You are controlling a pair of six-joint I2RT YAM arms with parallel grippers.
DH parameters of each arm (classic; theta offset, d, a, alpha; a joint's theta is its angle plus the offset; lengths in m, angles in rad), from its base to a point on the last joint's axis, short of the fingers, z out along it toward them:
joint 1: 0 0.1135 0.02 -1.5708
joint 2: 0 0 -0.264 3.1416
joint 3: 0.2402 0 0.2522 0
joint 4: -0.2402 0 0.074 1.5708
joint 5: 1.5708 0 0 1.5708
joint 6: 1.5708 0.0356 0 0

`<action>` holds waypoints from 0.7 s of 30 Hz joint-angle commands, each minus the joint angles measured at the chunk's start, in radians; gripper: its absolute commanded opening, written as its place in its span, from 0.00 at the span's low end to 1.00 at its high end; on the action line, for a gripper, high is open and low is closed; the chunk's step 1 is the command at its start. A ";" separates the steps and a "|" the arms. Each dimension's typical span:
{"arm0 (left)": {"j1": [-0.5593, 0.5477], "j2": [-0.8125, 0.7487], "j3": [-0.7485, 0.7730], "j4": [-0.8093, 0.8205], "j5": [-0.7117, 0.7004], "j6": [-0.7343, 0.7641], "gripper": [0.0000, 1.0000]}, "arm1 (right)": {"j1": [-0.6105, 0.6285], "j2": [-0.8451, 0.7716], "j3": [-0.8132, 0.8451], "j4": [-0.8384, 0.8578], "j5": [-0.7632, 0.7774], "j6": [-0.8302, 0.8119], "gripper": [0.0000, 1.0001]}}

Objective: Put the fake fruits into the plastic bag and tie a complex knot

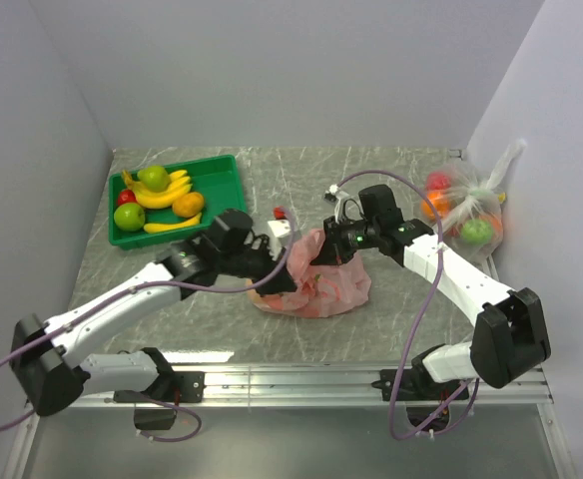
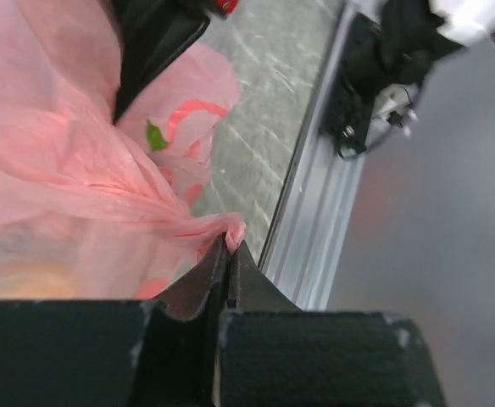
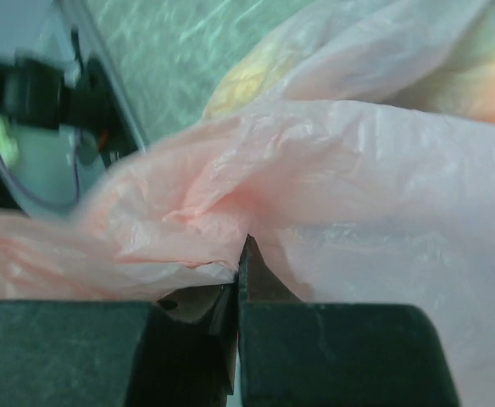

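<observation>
1. Plastic bag (image 1: 321, 287) lies mid-table between both arms; a green tray (image 1: 220, 178) of fake fruits (image 1: 160, 190) sits far left, a clear filled bag (image 1: 468, 215) far right.
2. Left gripper (image 2: 229, 254) pinches a pink fold; right gripper (image 3: 241, 254) clamps another (jaws closed tight).
3. Pink, crinkled, translucent film.

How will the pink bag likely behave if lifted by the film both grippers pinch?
Probably floppy: the pink bag lies crumpled, creasing where the left gripper and right gripper pinch it. Likely to sag bottom-heavy, since fruit shows through the film. The thin film may stretch.
</observation>
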 commanded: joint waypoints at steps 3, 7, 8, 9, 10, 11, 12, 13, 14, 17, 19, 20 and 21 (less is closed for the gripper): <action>-0.174 0.175 0.011 0.151 -0.353 -0.308 0.00 | -0.008 -0.064 -0.013 0.148 0.157 0.247 0.00; -0.193 0.311 0.028 0.155 -0.545 -0.364 0.00 | -0.011 -0.109 -0.048 0.174 0.164 0.312 0.00; -0.190 0.359 0.031 0.148 -0.571 -0.384 0.00 | -0.013 -0.118 -0.057 0.177 0.159 0.330 0.00; -0.185 0.380 0.046 0.144 -0.643 -0.402 0.00 | -0.016 -0.129 -0.071 0.200 0.150 0.377 0.00; -0.176 0.394 0.049 0.150 -0.665 -0.416 0.00 | -0.020 -0.155 -0.105 0.214 0.130 0.402 0.00; -0.142 0.404 0.045 0.185 -0.672 -0.427 0.00 | -0.019 -0.171 -0.128 0.243 0.128 0.426 0.00; -0.125 0.405 0.034 0.206 -0.683 -0.443 0.00 | -0.020 -0.190 -0.154 0.266 0.125 0.487 0.00; -0.113 0.404 0.029 0.227 -0.688 -0.444 0.00 | -0.020 -0.228 -0.216 0.292 0.118 0.518 0.00; -0.089 0.395 0.022 0.261 -0.670 -0.439 0.00 | -0.019 -0.247 -0.246 0.318 0.102 0.552 0.00; -0.058 0.391 0.005 0.367 -0.617 -0.427 0.00 | 0.013 -0.294 -0.350 0.465 0.094 0.713 0.00; -0.039 0.396 0.009 0.417 -0.559 -0.407 0.00 | 0.033 -0.308 -0.390 0.577 0.110 0.818 0.00; -0.032 0.394 0.005 0.427 -0.524 -0.399 0.00 | 0.055 -0.314 -0.401 0.617 0.123 0.847 0.00; -0.027 0.393 -0.006 0.454 -0.493 -0.393 0.00 | 0.064 -0.317 -0.407 0.678 0.152 0.897 0.00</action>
